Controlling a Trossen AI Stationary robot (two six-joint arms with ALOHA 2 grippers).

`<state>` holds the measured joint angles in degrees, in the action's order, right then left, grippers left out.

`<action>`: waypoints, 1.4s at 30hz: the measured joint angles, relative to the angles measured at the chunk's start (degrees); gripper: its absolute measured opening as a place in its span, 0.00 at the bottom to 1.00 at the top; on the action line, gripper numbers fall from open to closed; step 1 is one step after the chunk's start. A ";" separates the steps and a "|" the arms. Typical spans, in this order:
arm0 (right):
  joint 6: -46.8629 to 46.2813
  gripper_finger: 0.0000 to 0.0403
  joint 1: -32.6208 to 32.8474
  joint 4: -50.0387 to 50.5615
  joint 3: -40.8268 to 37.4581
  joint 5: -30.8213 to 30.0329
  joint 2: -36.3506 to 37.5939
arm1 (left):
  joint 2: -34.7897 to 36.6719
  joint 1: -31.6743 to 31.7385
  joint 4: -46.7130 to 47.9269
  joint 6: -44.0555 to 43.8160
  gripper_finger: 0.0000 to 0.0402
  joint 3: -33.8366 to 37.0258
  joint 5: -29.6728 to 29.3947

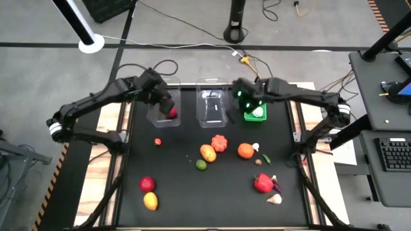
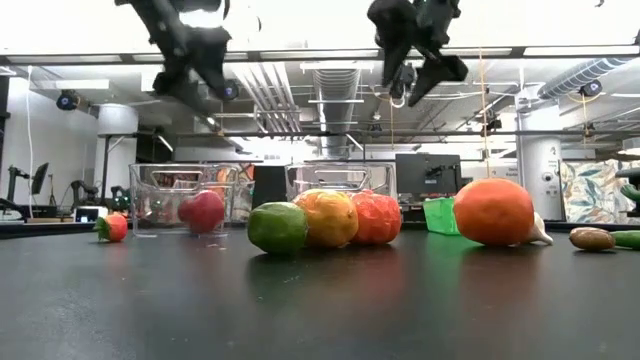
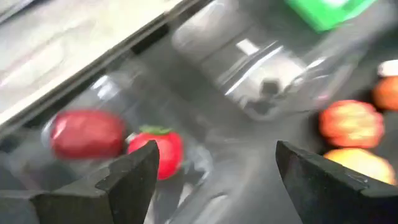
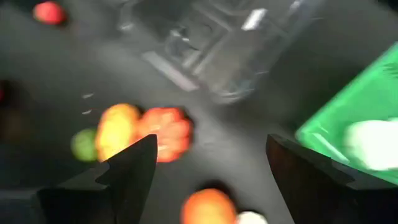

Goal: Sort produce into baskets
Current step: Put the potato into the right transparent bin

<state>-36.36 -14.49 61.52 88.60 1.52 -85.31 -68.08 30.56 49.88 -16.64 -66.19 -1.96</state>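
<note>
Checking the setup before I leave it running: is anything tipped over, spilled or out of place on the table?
Nothing stands out. Both clear tubs, the left tub and the middle tub, and the green basket sit upright in a row at the back. The loose produce lies scattered on the black mat, as expected mid-sort.

Both arms are dark, almost black, built from long slim links with thicker rounded joints. At the elbow of each arm a short white band goes around the link. The left claw (image 1: 168, 102) and the right claw (image 1: 243, 97) each have two flat dark fingers (image 3: 134, 177) with angular, wedge-like tips and matte faces. On the right wrist a small green light glows. Thin black struts run down from the arm bases along the surface (image 1: 186, 186) edges.
</note>
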 joint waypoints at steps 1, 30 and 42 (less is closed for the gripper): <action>-0.83 0.72 1.67 -1.07 -0.02 0.00 -0.44 | 1.03 -1.21 -0.78 -0.24 0.75 -0.01 0.02; -13.53 0.73 19.09 -8.82 11.18 -0.32 -27.48 | 6.32 -7.54 -5.36 -1.42 0.75 0.30 -7.13; -10.40 0.73 19.25 0.57 22.82 -4.74 -37.82 | 7.84 -7.93 -4.27 -1.42 0.75 0.33 -6.96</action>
<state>-46.76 4.75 62.10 111.42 -3.22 -123.13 -60.25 22.63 45.60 -18.06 -65.87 -8.92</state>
